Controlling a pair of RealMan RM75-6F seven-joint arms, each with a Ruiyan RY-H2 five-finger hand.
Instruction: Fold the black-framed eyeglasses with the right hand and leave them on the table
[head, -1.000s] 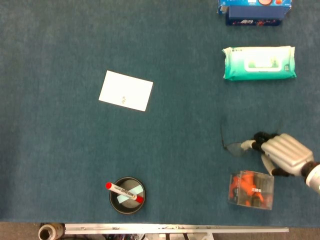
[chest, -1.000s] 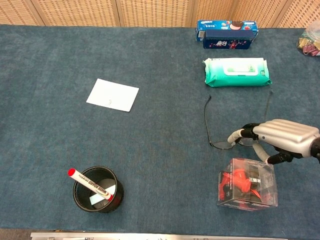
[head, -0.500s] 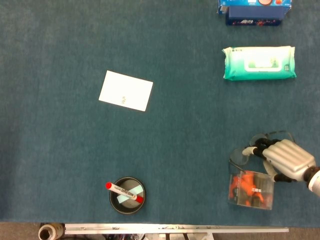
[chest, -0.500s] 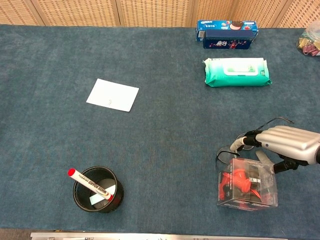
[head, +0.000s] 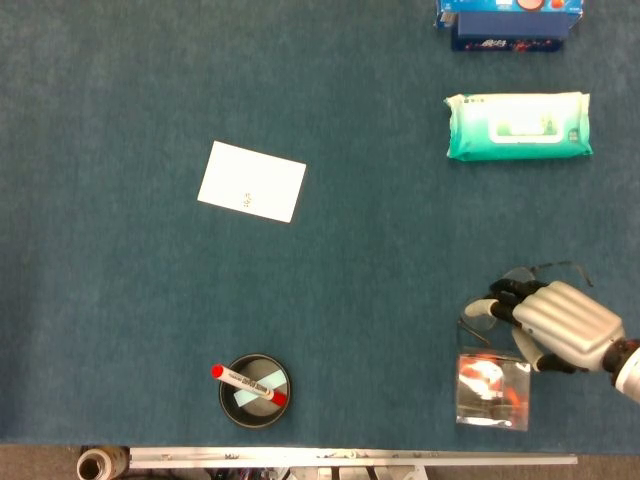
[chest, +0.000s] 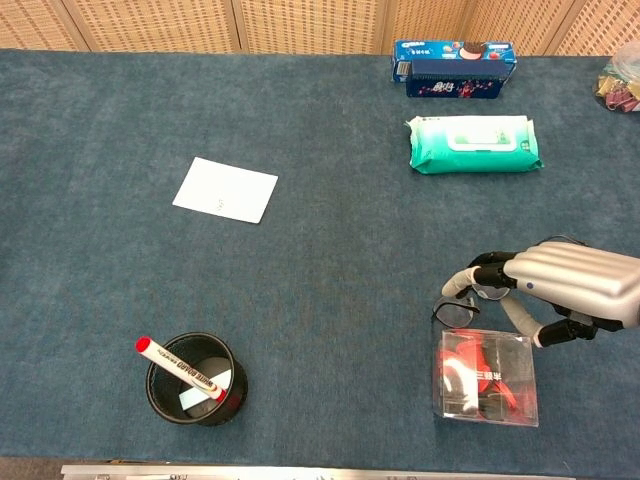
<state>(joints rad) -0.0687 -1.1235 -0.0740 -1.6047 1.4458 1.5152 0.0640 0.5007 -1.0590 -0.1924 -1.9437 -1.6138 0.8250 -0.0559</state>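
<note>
right robot hand (chest: 560, 285): grasping black-framed eyeglasses (chest: 455, 311), just above clear box (chest: 487, 377)
done: glasses gripped
left: finish folding, set on desk (chest: 320, 250), release

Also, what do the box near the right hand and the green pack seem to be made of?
The clear box looks like rigid transparent plastic, glossy: red and orange contents show through its walls, and the top catches white glare. The green pack seems to be soft plastic film, slightly shiny, with crimped ends and a paler flap on top, probably wet wipes. The pack's label isn't readable.
</note>
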